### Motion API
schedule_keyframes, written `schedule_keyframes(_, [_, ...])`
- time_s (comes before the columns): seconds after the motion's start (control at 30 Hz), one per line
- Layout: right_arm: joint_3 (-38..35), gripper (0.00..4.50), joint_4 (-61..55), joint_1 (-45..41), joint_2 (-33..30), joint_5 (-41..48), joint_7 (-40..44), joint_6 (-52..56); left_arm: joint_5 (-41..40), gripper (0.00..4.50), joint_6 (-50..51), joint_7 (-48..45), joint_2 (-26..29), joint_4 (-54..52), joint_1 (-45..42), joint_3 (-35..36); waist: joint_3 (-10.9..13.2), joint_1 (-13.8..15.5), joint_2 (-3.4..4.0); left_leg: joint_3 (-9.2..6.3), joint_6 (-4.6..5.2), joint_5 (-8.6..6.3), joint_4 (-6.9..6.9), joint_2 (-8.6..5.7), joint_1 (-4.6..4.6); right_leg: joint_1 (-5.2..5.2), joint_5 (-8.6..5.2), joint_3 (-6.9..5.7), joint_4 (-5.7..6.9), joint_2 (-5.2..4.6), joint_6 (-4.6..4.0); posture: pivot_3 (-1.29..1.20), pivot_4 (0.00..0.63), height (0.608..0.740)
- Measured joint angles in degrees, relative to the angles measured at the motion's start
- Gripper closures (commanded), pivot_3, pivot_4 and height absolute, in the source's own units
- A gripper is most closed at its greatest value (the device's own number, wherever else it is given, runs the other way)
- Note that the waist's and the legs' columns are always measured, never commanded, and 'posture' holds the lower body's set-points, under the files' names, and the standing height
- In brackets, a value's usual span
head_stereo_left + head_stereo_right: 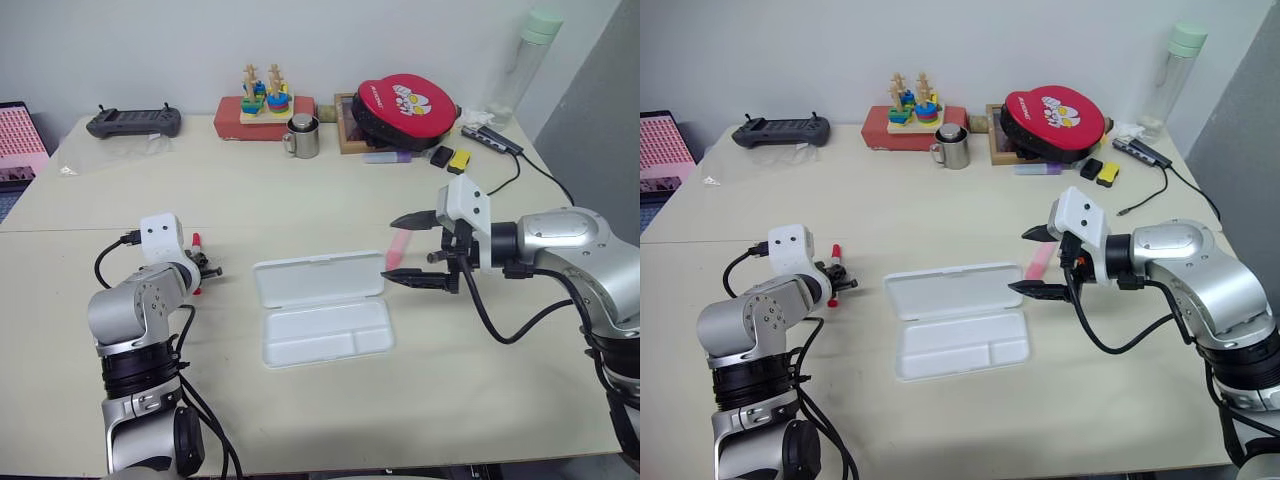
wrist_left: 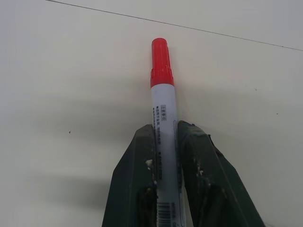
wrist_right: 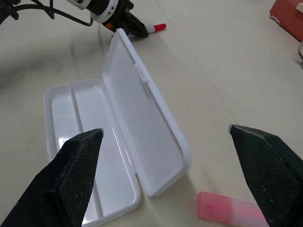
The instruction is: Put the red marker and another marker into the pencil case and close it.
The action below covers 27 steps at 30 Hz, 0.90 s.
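Cream worktop (image 1: 300, 400) against a white wall; clutter along the far edge. Left pincer (image 2: 164, 142) clamps the red marker (image 2: 162, 94). Right pincer (image 1: 412, 250) spread wide above the pink highlighter (image 3: 227, 208), beside the open pencil case (image 1: 320, 310).

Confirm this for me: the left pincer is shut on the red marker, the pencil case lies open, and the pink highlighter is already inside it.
One thing is wrong: the pink highlighter is not inside; it lies on the table beside the pencil case, as the right wrist view shows. The left pincer is shut on the red marker, and the case lies open.
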Motion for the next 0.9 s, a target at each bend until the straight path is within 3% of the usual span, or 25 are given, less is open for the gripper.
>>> schedule_keyframes(0.43, [0.00,0.00,-0.38,0.14,-0.59,0.11,0.63,0.07,1.14,4.08,-0.29,-0.42,1.13,-1.43,1.32,-1.28,0.00,-0.08,0.00,0.01,0.00,0.00,-0.01,0.01,0.00,-0.02,0.00,0.01,-0.01,0.00,0.00,0.00,0.150,0.740])
schedule_keyframes(0.63, [-0.25,0.00,-0.41,0.82,-3.06,0.33,2.42,0.12,1.49,4.08,-10.13,-11.93,15.12,-12.76,6.18,-7.98,0.03,-0.01,-0.05,0.01,-0.01,0.00,-0.05,0.03,-0.11,-0.09,0.00,0.00,-0.07,0.00,0.00,0.00,0.150,0.740])
schedule_keyframes(0.9, [-1.49,0.00,-1.15,3.02,-8.74,1.92,7.41,-0.65,-9.19,4.08,-10.59,-29.04,24.65,-25.17,5.28,-7.99,0.07,0.13,-0.12,0.04,0.02,-0.01,-0.03,0.03,-0.15,-0.02,-0.01,-0.07,-0.11,-0.03,0.01,0.00,0.150,0.740])
